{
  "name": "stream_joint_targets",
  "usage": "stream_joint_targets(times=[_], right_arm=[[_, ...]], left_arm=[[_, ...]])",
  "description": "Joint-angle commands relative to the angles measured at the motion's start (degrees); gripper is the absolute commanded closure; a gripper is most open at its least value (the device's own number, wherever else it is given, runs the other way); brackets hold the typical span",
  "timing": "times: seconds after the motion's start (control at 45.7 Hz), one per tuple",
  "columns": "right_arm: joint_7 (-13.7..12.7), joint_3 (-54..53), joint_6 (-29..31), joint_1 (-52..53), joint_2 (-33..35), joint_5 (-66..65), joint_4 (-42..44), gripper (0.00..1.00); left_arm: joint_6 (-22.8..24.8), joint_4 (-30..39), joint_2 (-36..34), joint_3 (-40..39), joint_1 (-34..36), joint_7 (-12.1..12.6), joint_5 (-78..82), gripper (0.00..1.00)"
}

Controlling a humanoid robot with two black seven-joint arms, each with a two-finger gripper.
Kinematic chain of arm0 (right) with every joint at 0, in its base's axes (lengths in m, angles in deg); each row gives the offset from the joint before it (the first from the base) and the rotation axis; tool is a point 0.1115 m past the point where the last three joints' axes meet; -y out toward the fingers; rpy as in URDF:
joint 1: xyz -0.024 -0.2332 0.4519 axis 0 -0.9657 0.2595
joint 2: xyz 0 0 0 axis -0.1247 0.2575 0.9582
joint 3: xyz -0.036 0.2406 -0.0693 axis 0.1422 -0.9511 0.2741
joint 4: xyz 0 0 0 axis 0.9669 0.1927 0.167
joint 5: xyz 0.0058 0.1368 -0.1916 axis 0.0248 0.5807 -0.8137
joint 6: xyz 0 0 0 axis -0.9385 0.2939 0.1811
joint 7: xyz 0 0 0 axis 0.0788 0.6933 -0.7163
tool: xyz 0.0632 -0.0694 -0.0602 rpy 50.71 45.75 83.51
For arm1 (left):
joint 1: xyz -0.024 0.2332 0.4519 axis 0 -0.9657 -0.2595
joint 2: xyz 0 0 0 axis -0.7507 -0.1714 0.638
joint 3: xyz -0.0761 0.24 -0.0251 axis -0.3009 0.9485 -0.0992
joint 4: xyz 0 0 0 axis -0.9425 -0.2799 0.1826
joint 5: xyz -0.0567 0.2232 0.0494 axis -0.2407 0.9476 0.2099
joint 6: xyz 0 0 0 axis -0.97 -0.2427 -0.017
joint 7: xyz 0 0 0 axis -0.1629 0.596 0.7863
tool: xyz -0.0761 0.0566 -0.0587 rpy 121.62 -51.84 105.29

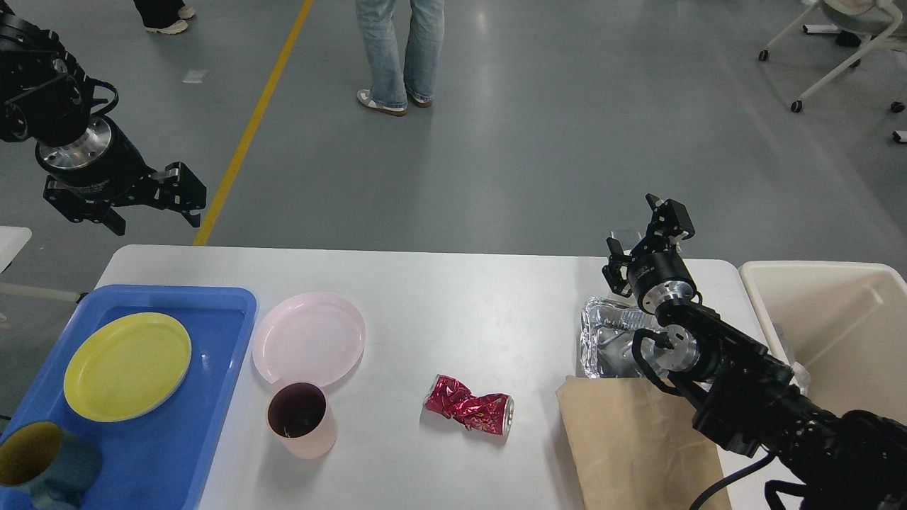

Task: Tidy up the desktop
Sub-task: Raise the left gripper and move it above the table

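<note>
The white desktop [453, 297] holds a pink plate [309, 338], a pink cup [300, 419], a crushed red can [470, 412], a silver foil tray [608, 338] and a brown paper bag [634, 443]. My left gripper [152, 209] is open and empty, held high above the table's far left corner. My right gripper [641, 230] is open and empty, raised above the far right of the table, just behind the foil tray.
A blue tray [177, 425] at the left holds a yellow plate [127, 365] and a teal mug [44, 464]. A beige bin [843, 333] stands off the table's right edge. A person's legs [398, 53] stand on the floor beyond.
</note>
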Motion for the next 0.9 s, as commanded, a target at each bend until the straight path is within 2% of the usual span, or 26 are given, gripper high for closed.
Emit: stream_joint_targets(times=[0.0, 0.219, 0.591, 0.656, 0.788, 0.875], right_arm=[[0.0, 0.0, 0.0, 0.0, 0.0, 0.0, 0.0, 0.00], [0.0, 0.0, 0.0, 0.0, 0.0, 0.0, 0.0, 0.00], [0.0, 0.0, 0.0, 0.0, 0.0, 0.0, 0.0, 0.00], [0.0, 0.0, 0.0, 0.0, 0.0, 0.0, 0.0, 0.00], [0.0, 0.0, 0.0, 0.0, 0.0, 0.0, 0.0, 0.00], [0.0, 0.0, 0.0, 0.0, 0.0, 0.0, 0.0, 0.00]], left_arm=[[0.0, -0.9, 0.1, 0.0, -0.8, 0.1, 0.1, 0.04], [0.0, -4.1, 0.1, 0.0, -2.6, 0.0, 0.1, 0.04], [0.0, -4.1, 1.0, -1.9, -2.0, 0.5, -0.1, 0.04], [0.0, -4.1, 1.0, -6.1, -2.0, 2.7, 0.3, 0.04], [0.0, -4.0, 1.1, -11.0, -2.2, 12.7, 0.1, 0.04], [0.0, -3.2, 0.5, -15.6, -2.2, 16.9, -0.3, 0.04]])
